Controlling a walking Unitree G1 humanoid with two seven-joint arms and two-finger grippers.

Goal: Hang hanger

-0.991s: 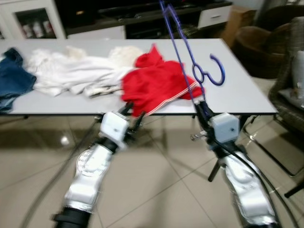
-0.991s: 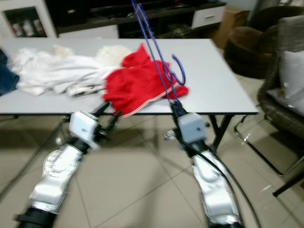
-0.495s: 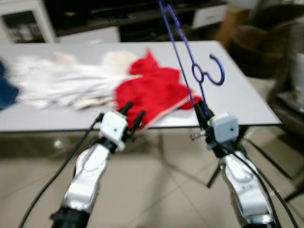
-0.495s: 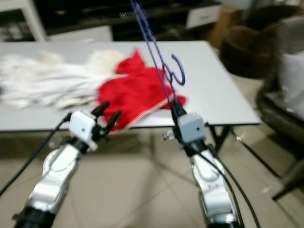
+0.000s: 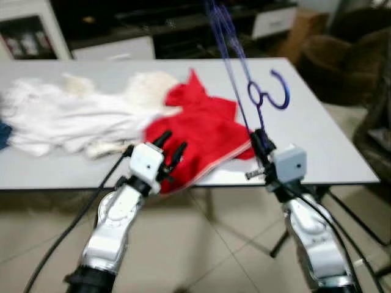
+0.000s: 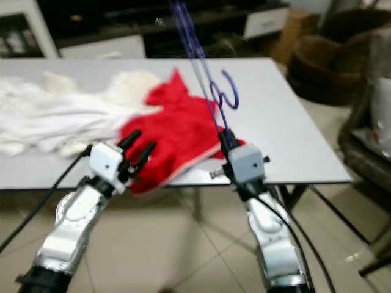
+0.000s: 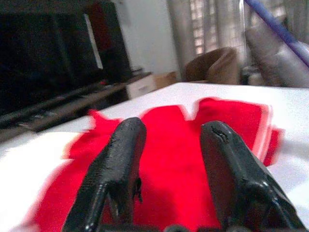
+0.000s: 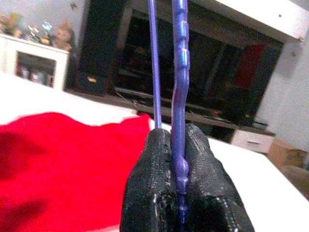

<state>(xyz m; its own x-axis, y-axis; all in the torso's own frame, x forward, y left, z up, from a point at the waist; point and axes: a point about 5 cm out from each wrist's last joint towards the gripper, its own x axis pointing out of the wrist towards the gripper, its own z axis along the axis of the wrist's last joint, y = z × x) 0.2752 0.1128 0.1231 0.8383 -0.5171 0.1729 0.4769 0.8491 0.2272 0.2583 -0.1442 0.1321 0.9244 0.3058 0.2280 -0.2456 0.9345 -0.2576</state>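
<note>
From the left eye view, the right tool (image 5: 261,141) is pinched closed on a blue hanger (image 5: 241,79) that rises toward 12 o'clock, its hook curling at about 1 o'clock from the grip, above the white worktop (image 5: 324,146). The left tool (image 5: 171,149) is spread apart, holding nothing, just before a red garment (image 5: 204,131); white clothes (image 5: 73,119) lie at its 10 o'clock.

In the left wrist view, its fingers (image 7: 118,164) frame the red cloth with a clear gap.

In the right wrist view, the pads (image 8: 154,183) clamp one blue bar. The hanger looks light, stiff and slick, likely to pivot; gripping near the hook's neck should steady it.
</note>
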